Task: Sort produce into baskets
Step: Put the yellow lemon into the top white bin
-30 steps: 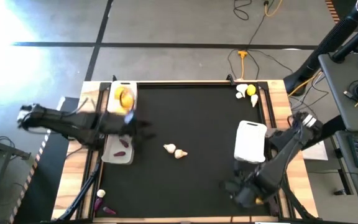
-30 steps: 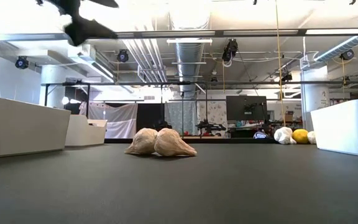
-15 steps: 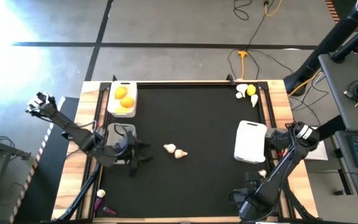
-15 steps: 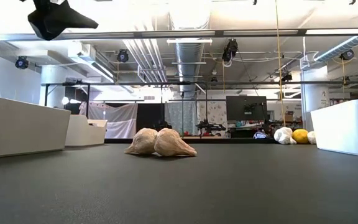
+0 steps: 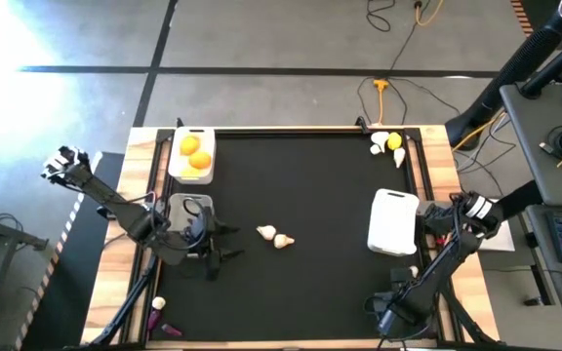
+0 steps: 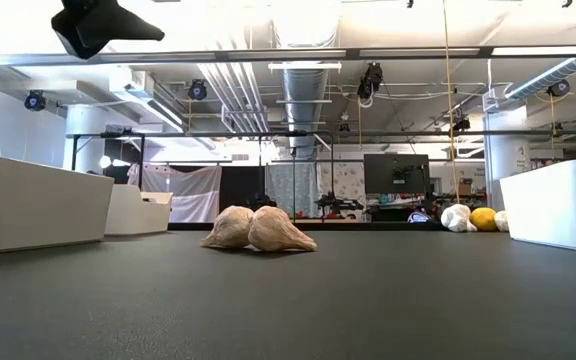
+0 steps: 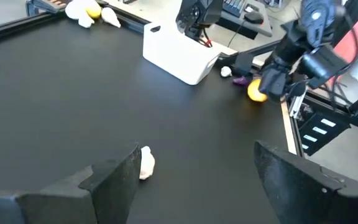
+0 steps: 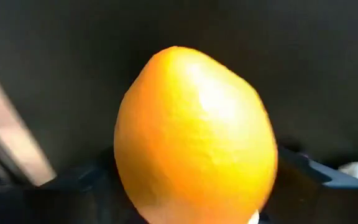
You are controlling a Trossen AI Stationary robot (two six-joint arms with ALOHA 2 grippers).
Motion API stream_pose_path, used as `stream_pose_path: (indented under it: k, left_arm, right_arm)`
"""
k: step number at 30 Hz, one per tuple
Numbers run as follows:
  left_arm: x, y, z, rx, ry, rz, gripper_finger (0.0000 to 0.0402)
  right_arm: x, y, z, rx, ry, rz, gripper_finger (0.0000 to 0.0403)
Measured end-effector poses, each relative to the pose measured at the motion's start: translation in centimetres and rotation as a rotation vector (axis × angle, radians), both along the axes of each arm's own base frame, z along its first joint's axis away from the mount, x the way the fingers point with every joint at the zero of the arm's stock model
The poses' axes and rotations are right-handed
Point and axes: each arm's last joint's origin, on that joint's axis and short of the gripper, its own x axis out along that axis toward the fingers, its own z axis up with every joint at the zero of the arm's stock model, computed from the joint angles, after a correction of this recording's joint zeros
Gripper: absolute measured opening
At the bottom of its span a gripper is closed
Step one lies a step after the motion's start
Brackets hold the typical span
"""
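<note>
My right gripper (image 5: 388, 319) points down at the table's near right corner with a yellow-orange citrus fruit (image 8: 194, 134) between its fingers. The left wrist view shows the same fruit (image 7: 257, 92) under that gripper (image 7: 271, 78). My left gripper (image 5: 213, 253) hangs open and empty above the mat, beside the left baskets. Two garlic bulbs (image 5: 274, 236) lie mid-table. One basket (image 5: 192, 156) at the far left holds two citrus fruits. A second basket (image 5: 185, 216) lies partly under my left arm, and a third (image 5: 393, 222) stands on the right. My right gripper has the citrus fruit's two opposite sides (image 8: 126, 168) between its two fingers (image 8: 73, 186), coming from above and pointing steeply down. The fruit fills the whole gap. Whether it rests on the mat or is lifted clear, I cannot tell.
Garlic and a citrus fruit (image 5: 386, 142) lie in the far right corner. A garlic bulb (image 7: 226, 71) and an eggplant (image 7: 241, 80) lie close to my right gripper. A garlic bulb (image 5: 158, 304) and eggplants (image 5: 164, 327) lie at the near left corner.
My left gripper has swung toward the table's near edge and stopped beside the left baskets, still open. My right gripper has sunk and tipped more steeply down at the near right corner.
</note>
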Motion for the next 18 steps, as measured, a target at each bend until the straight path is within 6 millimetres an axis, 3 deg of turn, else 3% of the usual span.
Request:
stream_pose_path:
  k: [3, 5, 8, 11, 14, 18]
  left_arm:
    - [-0.1, 0.1, 0.8, 0.015, -0.01, -0.011, 0.0292]
    - [-0.4, 0.3, 1.4, 0.028, -0.008, -0.015, 0.0292]
    - [-1.1, 0.8, 1.5, 0.044, 0.028, -0.01, 0.0292]
    - [-1.5, 1.4, 1.7, 0.036, 0.037, 0.007, 0.0292]
    - [-1.5, 2.1, 1.8, 0.037, 0.046, 0.012, 0.0292]
    - [-1.2, 3.0, 1.5, 0.034, 0.093, 0.003, 0.0292]
  right_arm:
    - [0.1, -0.5, 0.0, -0.018, 0.019, -0.011, 0.0237]
    - [1.4, -0.6, 1.4, 0.013, -0.004, -0.013, 0.0218]
    - [4.8, -1.4, 4.8, 0.041, -0.126, 0.007, 0.0218]
    - [9.1, -3.4, 8.1, -0.01, -0.332, 0.059, 0.0218]
    - [13.9, -7.7, 9.8, -0.084, -0.529, 0.071, 0.0218]
    - [18.3, -15.6, 8.8, -0.147, -0.603, 0.014, 0.0218]
